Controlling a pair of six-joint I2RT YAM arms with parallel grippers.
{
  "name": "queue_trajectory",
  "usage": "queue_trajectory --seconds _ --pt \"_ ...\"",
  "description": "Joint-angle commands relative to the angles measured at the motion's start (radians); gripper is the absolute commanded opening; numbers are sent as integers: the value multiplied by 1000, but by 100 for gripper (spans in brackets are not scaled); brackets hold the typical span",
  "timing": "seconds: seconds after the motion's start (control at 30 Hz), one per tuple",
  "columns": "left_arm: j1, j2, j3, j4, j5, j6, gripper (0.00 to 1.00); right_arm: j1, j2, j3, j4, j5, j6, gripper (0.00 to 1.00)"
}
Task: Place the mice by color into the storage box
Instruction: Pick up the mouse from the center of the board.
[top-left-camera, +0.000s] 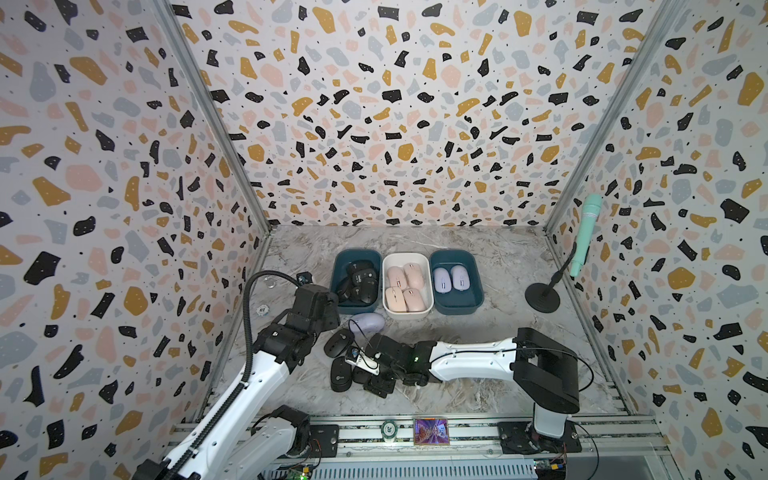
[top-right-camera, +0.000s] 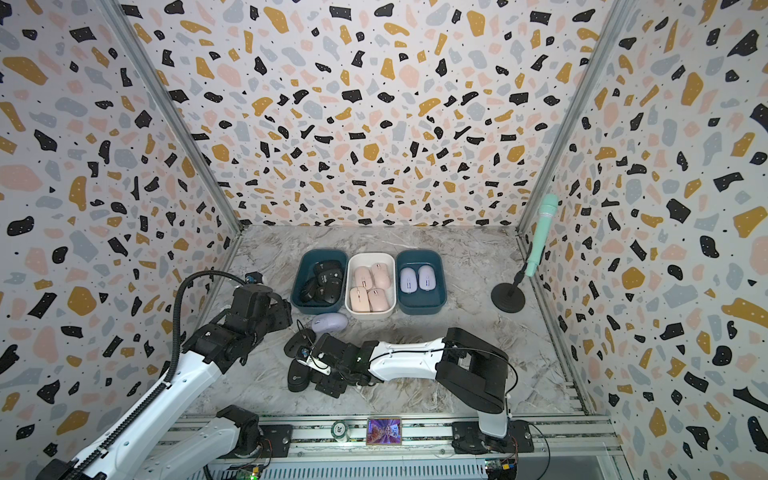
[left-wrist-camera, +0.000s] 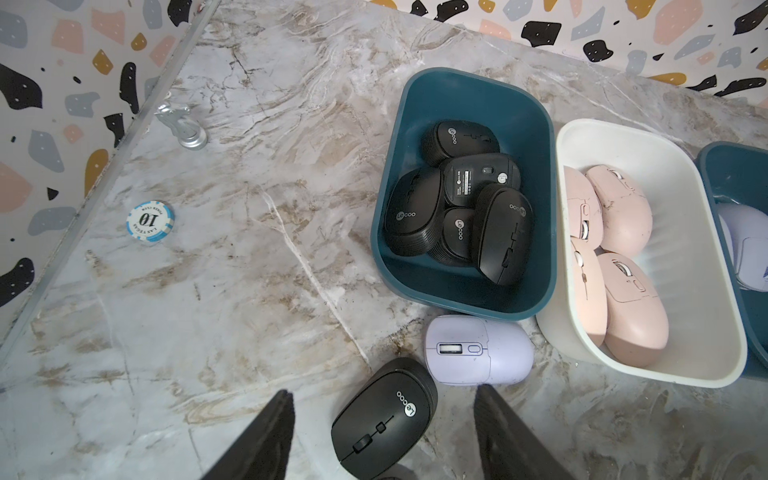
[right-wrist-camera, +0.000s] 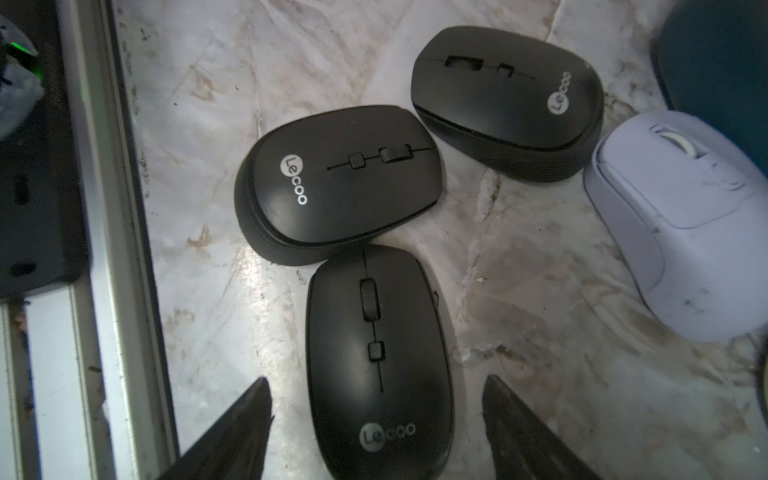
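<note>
While both arms reach over the loose mice, neither is clamped on anything.

right end effector (right-wrist-camera: 376, 379): fingers (right-wrist-camera: 249, 415) apart, straddling the tail end of 1 black mouse (right-wrist-camera: 378, 357). The right wrist view shows a gap on each side, so no contact I can confirm.

left end effector (left-wrist-camera: 382, 390): apart and empty, hovering by a second black mouse (left-wrist-camera: 384, 419) that lies flat, wheel up, just beside the loose lavender mouse (left-wrist-camera: 478, 349).

Loose on the worktop (top-left-camera: 478, 257): 3 black plus 1 lavender, all top side up, the black ones with "Lecoo" logos showing. The third black mouse (right-wrist-camera: 338, 183) sits right against the nose of the straddled one. The lavender one lies just in front of the teal bin (left-wrist-camera: 399, 124), near its wall.

Already sorted:
- 5 black mice (left-wrist-camera: 478, 183) piled in that teal bin, 1 belly up
- 4 pink mice (top-left-camera: 405, 286) in the white bin (top-left-camera: 405, 257)
- 2 lavender mice (top-left-camera: 451, 278) side by side in the other teal bin (top-left-camera: 455, 254)

The 3 bins stand in a row, side walls close together, behind the loose cluster in both top views.
</note>
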Motion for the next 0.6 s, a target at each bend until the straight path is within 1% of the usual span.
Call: queue_trajectory --seconds 0.0,0.23,0.57 --pt "3 -7 -5 -14 -5 18 68 3 18 37 0 21 -22 79" --pt "4 -1 -3 -11 -10 21 68 2 54 40 9 20 -30 76" --pt "4 -1 -8 -6 -11 19 68 -15 73 6 25 27 -6 65"
